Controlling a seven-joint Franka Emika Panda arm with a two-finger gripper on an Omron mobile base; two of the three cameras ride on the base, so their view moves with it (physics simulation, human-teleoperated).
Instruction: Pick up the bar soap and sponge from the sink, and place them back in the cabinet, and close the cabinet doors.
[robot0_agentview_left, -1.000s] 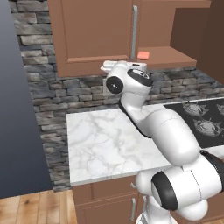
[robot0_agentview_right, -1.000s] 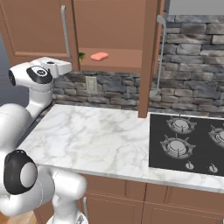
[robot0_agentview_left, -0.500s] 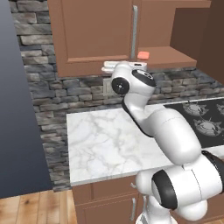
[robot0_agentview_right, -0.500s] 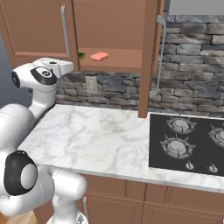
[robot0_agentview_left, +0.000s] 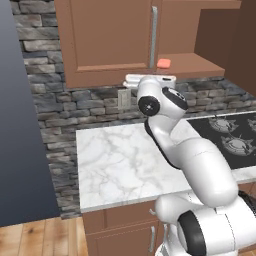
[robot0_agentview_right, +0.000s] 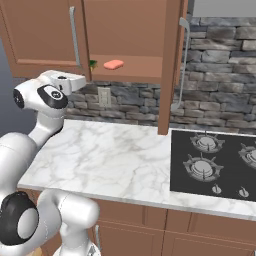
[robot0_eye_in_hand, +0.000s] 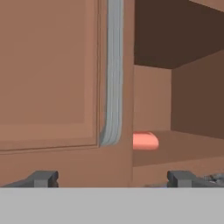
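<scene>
I find no readable text, labels, brands, numbers or signs anywhere on my feeds. The cabinet doors (robot0_agentview_left: 107, 42) are plain wood, and the stove knobs (robot0_agentview_right: 230, 190) below them are too small to show any markings.

A home kitchen: marble worktop (robot0_agentview_right: 115, 160) with inset black gas hob (robot0_agentview_right: 215, 162), brown wooden wall cabinet (robot0_agentview_right: 135, 35) above, stone-tile backsplash (robot0_agentview_right: 220, 95) behind, wood floor (robot0_agentview_left: 35, 235) below.
</scene>
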